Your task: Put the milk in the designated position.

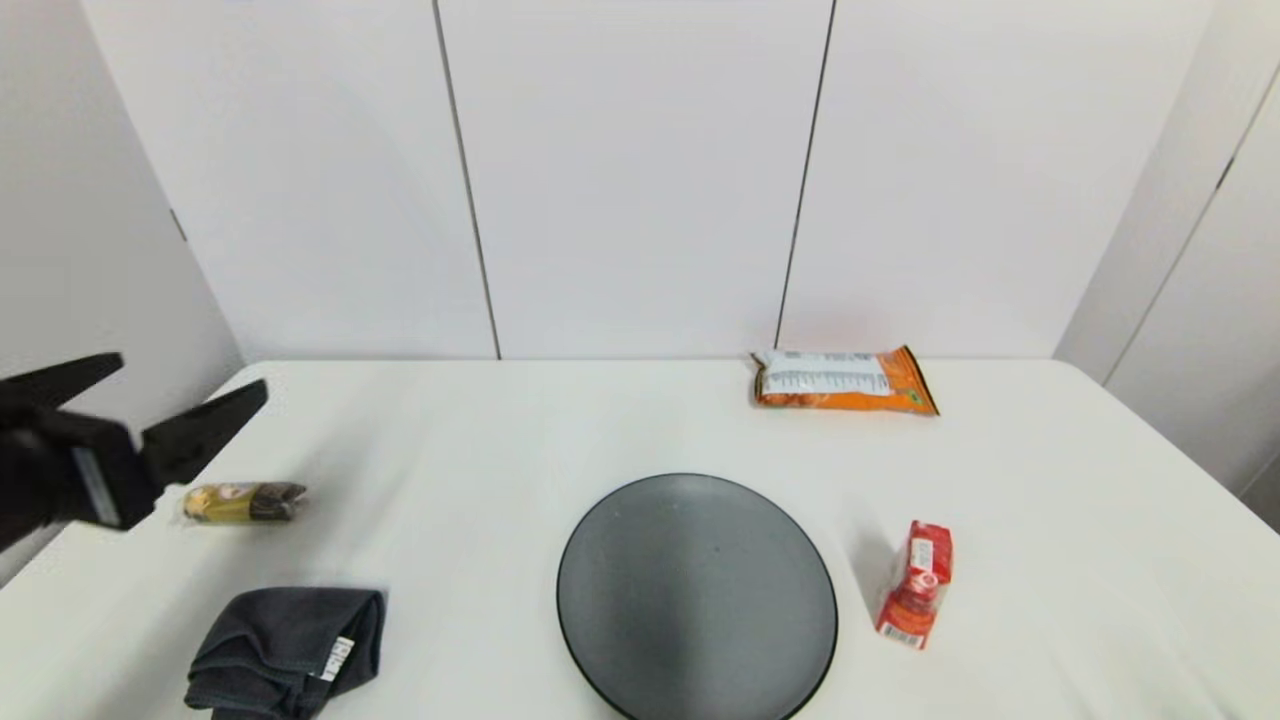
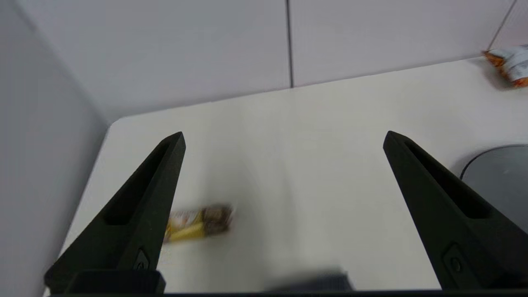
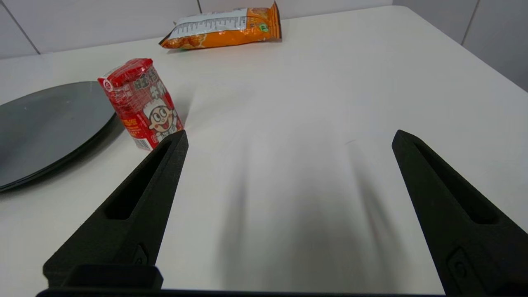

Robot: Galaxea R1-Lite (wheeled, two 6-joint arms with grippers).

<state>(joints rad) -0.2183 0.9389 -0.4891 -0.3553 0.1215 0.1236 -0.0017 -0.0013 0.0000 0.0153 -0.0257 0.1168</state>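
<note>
Meanwhile milk point(image 1: 916, 583) stands beside the bare plate point(image 1: 696, 598); both grippers' jaws gape wide, empty.

The right gripper point(image 3: 288, 138), jaws wide apart, hangs near the upright milk point(image 3: 141, 103) beside the plate point(image 3: 45, 123).

Bright, even light, soft shadows on the worktop point(image 1: 1050, 480). The gold-and-brown snack point(image 2: 198, 222) is motion-blurred in the left wrist view.
</note>
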